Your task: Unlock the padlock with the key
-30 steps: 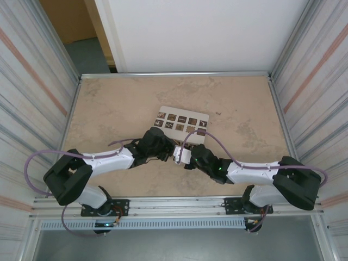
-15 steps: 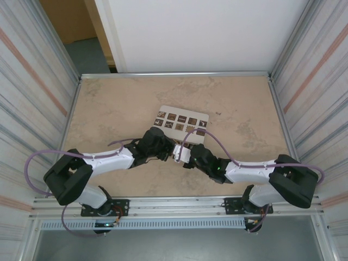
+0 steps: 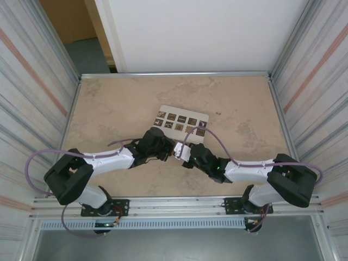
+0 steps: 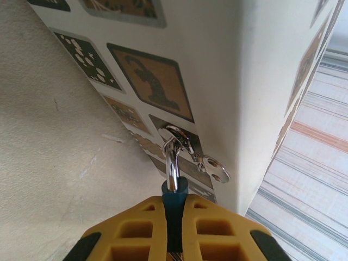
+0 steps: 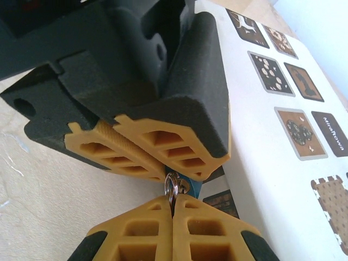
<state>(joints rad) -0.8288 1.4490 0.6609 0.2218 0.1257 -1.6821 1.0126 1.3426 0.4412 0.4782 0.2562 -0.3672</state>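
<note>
Now: left gripper (image 4: pixel 174 209) clamps padlock (image 4: pixel 173 163), shackle pointing straight ahead; right gripper (image 5: pixel 173 202) pinches ring (image 5: pixel 172 185).

Beige stone-look table (image 3: pixel 109 103), striped walls (image 3: pixel 32 81)

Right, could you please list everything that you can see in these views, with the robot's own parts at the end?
padlock: one, blue body, clamped between the left pincer's fingers
key ring: one, silver, hooked to the padlock, its other end nipped by the right pincer
tag: one, silver, hanging off the ring beside the board
board: one, white with brown picture tiles, mid-table, just beyond both pincers
table: one, beige marbled, under everything
cables: two, purple, one looping along each arm
left pincer: one, yellow fingers on a black body, shut on the padlock
right pincer: one, yellow fingers, shut on the key ring, tip to tip with the left
</note>
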